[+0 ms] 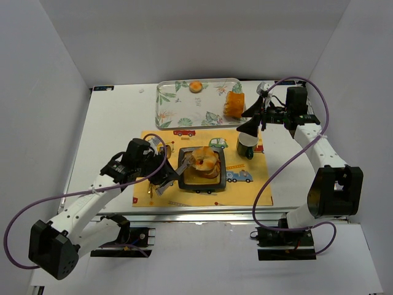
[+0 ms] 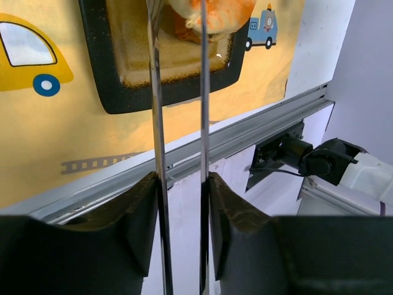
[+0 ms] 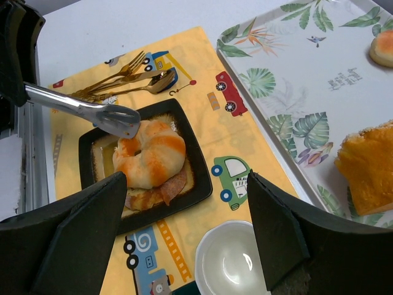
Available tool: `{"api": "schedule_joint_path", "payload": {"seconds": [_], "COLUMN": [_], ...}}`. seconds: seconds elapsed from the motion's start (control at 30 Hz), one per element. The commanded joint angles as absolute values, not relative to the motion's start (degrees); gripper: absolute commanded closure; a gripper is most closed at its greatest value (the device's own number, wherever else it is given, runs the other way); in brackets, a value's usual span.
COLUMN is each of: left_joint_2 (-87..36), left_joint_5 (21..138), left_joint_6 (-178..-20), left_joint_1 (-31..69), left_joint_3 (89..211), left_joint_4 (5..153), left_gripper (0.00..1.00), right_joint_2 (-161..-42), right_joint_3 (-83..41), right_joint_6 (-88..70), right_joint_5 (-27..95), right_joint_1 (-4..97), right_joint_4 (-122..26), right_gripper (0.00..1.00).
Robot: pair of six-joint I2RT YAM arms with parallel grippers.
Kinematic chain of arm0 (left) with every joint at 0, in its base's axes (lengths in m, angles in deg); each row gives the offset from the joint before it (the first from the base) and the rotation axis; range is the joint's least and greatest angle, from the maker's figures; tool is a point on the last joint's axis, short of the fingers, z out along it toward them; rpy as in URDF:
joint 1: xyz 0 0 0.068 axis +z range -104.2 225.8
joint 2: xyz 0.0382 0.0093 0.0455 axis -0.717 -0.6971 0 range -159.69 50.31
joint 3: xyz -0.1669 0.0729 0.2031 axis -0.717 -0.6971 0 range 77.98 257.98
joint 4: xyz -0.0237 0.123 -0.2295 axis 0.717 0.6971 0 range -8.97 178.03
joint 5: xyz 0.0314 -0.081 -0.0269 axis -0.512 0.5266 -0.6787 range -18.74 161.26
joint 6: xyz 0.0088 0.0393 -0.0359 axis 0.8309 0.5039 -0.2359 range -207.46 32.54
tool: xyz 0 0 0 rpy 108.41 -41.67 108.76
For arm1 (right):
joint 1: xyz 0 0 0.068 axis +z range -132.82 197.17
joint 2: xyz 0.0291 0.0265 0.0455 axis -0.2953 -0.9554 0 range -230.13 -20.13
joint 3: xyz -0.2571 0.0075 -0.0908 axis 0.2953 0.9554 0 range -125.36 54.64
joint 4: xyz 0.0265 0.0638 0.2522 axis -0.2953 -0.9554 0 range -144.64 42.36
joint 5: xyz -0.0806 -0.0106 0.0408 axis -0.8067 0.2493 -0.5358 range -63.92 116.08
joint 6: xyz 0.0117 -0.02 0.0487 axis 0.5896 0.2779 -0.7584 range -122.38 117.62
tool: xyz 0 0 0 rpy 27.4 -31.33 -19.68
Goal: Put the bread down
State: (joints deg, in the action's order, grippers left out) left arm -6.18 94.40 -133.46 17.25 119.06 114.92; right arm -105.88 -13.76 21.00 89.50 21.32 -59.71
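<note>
At 8 o'clock from the black plate, the left end effector is partly closed, its two fingers pressing against the outer sides of a pair of metal tongs. The tongs' arms run between the fingers with a narrow gap, and their tips reach the bread, touching its upper-left side in the right wrist view. Gold cutlery lies on the yellow placemat at 9 o'clock from the plate.

The bread, a curled roll streaked with orange, rests on the square plate at the middle of the placemat. It lies on top of other layers, with a pinkish slice showing at the near edge.

At 12 o'clock from the plate, on the white surface, sits a leaf-patterned tray carrying a small round bun and, at its right end, an orange-brown chunk.

At 2 o'clock from the plate a white-lined cup stands on the placemat. The right end effector hangs above it, spread wide and holding nothing.
</note>
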Motion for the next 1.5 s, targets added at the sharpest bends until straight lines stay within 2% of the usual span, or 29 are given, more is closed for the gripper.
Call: {"api": "schedule_joint_path", "payload": {"seconds": [0.0, 0.17, 0.57, 0.63, 0.73, 0.8, 0.87, 0.9, 1.03, 1.17, 1.27, 1.4, 1.47], "left_joint_2": [-4.36, -2.52, -1.55, -2.07, -4.70, -9.35, -13.13, -16.72, -21.84, -24.04, -26.06, -32.03, -34.41], "left_joint_5": [93.59, 92.27, 84.72, 81.65, 71.40, 64.88, 59.15, 58.87, 69.22, 68.46, 70.89, 74.51, 73.73], "left_joint_6": [-132.46, -133.25, -131.85, -130.53, -127.29, -121.95, -116.40, -112.03, -100.94, -88.18, -84.74, -82.72, -83.94], "left_joint_1": [16.89, 16.89, 16.89, 16.89, 16.89, 17.67, 20.04, 25.62, 38.58, 44.12, 48.52, 50.54, 51.08], "left_joint_3": [120.79, 120.96, 128.24, 129.83, 134.31, 137.64, 138.71, 137.93, 129.43, 123.96, 119.14, 116.66, 115.96], "left_joint_4": [113.90, 115.48, 121.45, 123.04, 124.19, 124.27, 122.79, 120.00, 104.27, 93.27, 81.86, 79.19, 79.36], "left_gripper": [0.53, 0.47, 0.50, 0.56, 0.77, 0.83, 0.86, 0.88, 0.93, 0.93, 0.89, 0.73, 0.48], "right_joint_2": [-105.38, -105.47, -105.56, -105.65, -105.38, -105.38, -105.38, -105.47, -106.00, -106.52, -106.53, -106.35, -106.52], "right_joint_3": [-14.62, -14.62, -14.80, -14.97, -14.97, -15.15, -15.24, -15.41, -17.43, -18.84, -18.84, -18.48, -18.84], "right_joint_6": [21.97, 21.97, 21.88, 22.05, 22.76, 23.72, 24.42, 24.86, 30.12, 31.99, 31.29, 30.23, 29.97], "right_joint_5": [90.68, 90.77, 90.94, 91.03, 90.86, 90.68, 90.50, 90.33, 87.61, 83.57, 83.04, 78.91, 75.15], "right_joint_1": [21.39, 21.39, 21.39, 21.39, 21.57, 21.74, 22.09, 22.27, 23.85, 24.91, 25.08, 25.96, 26.75], "right_joint_4": [-59.76, -59.85, -59.94, -60.03, -60.03, -60.47, -61.25, -61.69, -66.09, -68.20, -68.55, -68.55, -69.78], "right_gripper": [0.17, 0.17, 0.17, 0.17, 0.17, 0.17, 0.17, 0.17, 0.17, 0.17, 0.17, 0.16, 0.11]}}
